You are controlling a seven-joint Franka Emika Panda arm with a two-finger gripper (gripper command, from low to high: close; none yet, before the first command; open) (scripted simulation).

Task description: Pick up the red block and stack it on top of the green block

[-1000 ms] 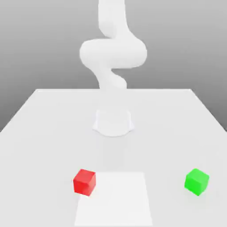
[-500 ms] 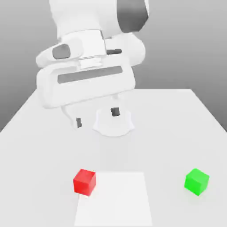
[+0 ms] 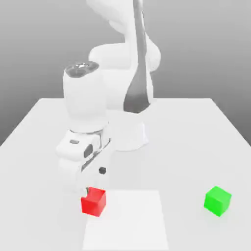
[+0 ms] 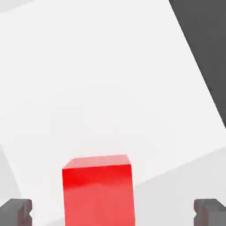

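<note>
We have the pincer (image 3: 93, 182) low over the desk (image 3: 186, 142), just above and slightly behind the red block (image 3: 93, 201), which sits on the near part of the desk toward the exterior view's left, at the left edge of a paler square patch (image 3: 127, 220) on the surface. The pincer is released, its two dark fingertips (image 4: 16, 211) standing wide apart with the red cube between them and clear of both in the hand view, so nothing is grasped yet. We judge this spread to be deliberate: with the jaws at full width there is room on either side of the cube, and the pincer can sink around it without knocking it aside. The arm's white wrist hangs more or less straight down over the block, which suits a grip from above on two opposite faces. The green block (image 3: 217, 200) rests well apart, on the near part of the desk toward the exterior view's right, untouched and with nothing on it; it stands free on open surface, which leaves its top face ready to receive the red one. We take the step in hand to be the final approach before clenching, and the stacking itself is not yet begun.
</note>
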